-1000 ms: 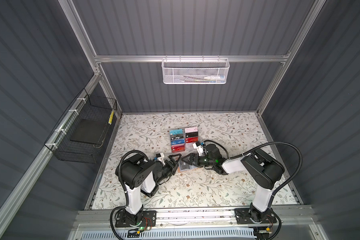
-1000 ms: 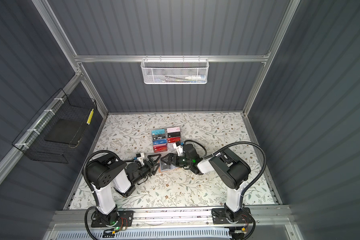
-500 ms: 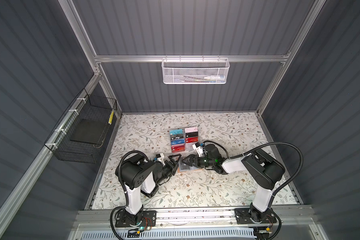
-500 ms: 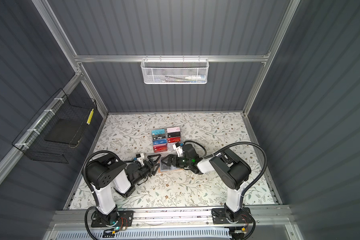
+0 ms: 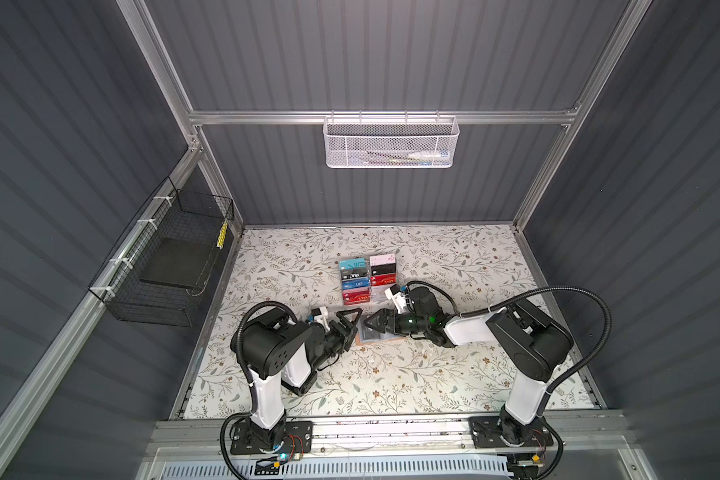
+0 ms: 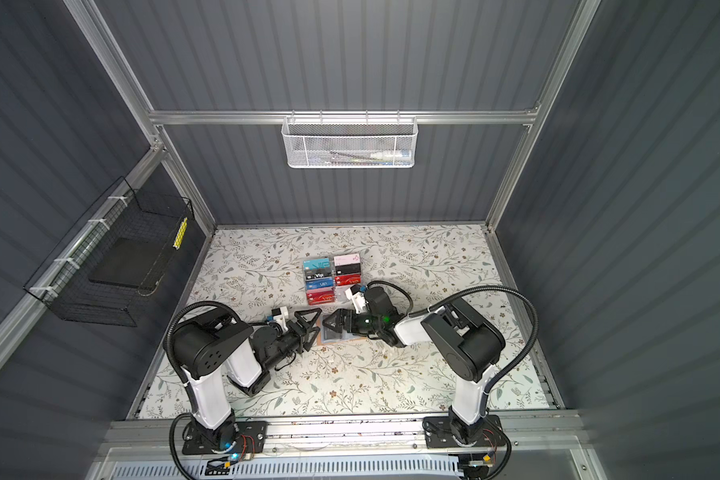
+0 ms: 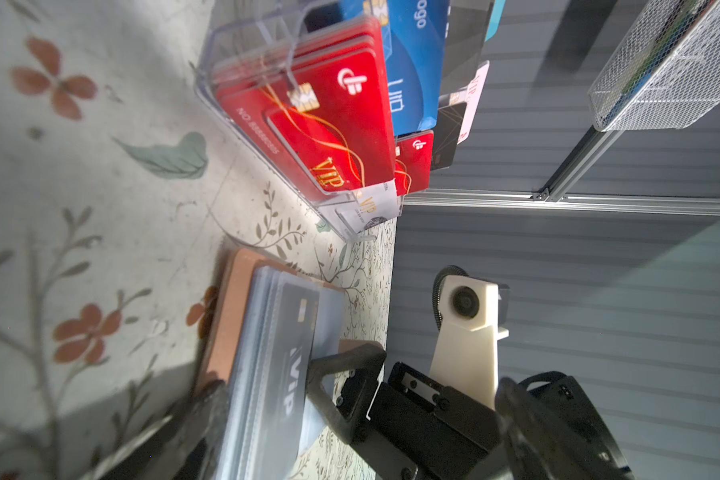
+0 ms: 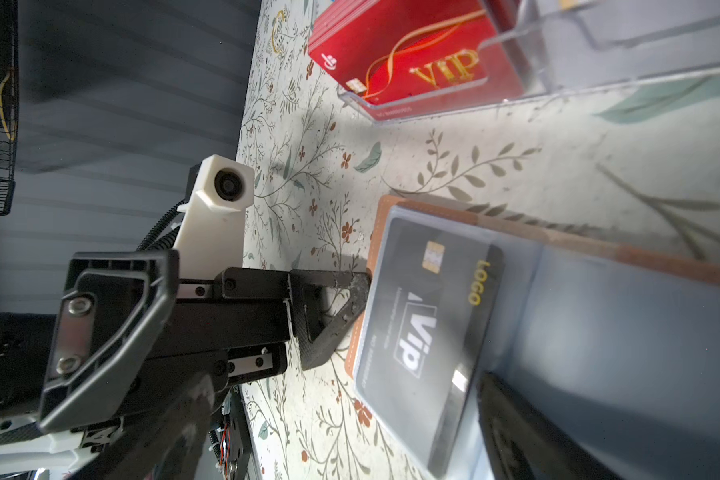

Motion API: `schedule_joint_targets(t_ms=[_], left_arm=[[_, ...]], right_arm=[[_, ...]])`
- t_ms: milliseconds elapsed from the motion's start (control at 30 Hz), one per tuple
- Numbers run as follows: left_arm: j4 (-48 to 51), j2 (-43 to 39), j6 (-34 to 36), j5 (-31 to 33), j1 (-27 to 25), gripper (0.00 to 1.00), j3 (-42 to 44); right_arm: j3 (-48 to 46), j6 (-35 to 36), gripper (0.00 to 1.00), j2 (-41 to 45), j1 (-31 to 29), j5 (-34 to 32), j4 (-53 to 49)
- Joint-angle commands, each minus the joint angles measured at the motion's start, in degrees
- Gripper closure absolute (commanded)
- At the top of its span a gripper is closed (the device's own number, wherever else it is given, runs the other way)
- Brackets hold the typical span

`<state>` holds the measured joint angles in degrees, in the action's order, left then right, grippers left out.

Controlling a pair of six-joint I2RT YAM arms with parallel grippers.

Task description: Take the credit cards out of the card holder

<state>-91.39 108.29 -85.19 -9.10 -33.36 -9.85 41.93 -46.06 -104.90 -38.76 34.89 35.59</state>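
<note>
The tan card holder [image 5: 368,336] [image 6: 333,337] lies open on the floral table between my two grippers. Its grey-blue pocket page holds a black VIP credit card [image 8: 429,324] [image 7: 296,353]. The left gripper [image 5: 352,323] [image 6: 314,322] is open at the holder's left edge, and one of its fingers [image 8: 341,307] touches the tan rim. From the opposite side the right gripper [image 5: 371,324] [image 6: 329,322] reaches over the holder, open, one finger [image 7: 341,374] at the card's edge and a blurred finger [image 8: 528,428] over the page. Neither gripper holds a card.
A clear acrylic tiered rack [image 5: 368,278] [image 6: 333,278] with red, blue, black, teal and pink cards stands just behind the holder, close to both wrists. A white mesh basket [image 5: 391,143] hangs on the back wall. A black wire basket [image 5: 171,257] hangs on the left wall.
</note>
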Motion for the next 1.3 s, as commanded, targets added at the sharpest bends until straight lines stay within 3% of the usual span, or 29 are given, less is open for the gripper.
schedule_joint_targets(t_ms=[0,667,1267], left_arm=[[3.9,3.6,1.4,0.3,-0.6,0.00,2.5],[3.9,4.3,1.4,0.3,-0.6,0.00,3.3],[3.8,4.6,0.5,0.1,-0.6,0.00,1.8]], right_arm=[[0.9,-0.9,0.01,-1.7,-0.3,2.7,1.9],[-1.9,-6.2,0.01,-2.3,-0.3,7.3,15.7],[0.5,-1.8,0.02,-2.6,-1.7,7.1,7.6]])
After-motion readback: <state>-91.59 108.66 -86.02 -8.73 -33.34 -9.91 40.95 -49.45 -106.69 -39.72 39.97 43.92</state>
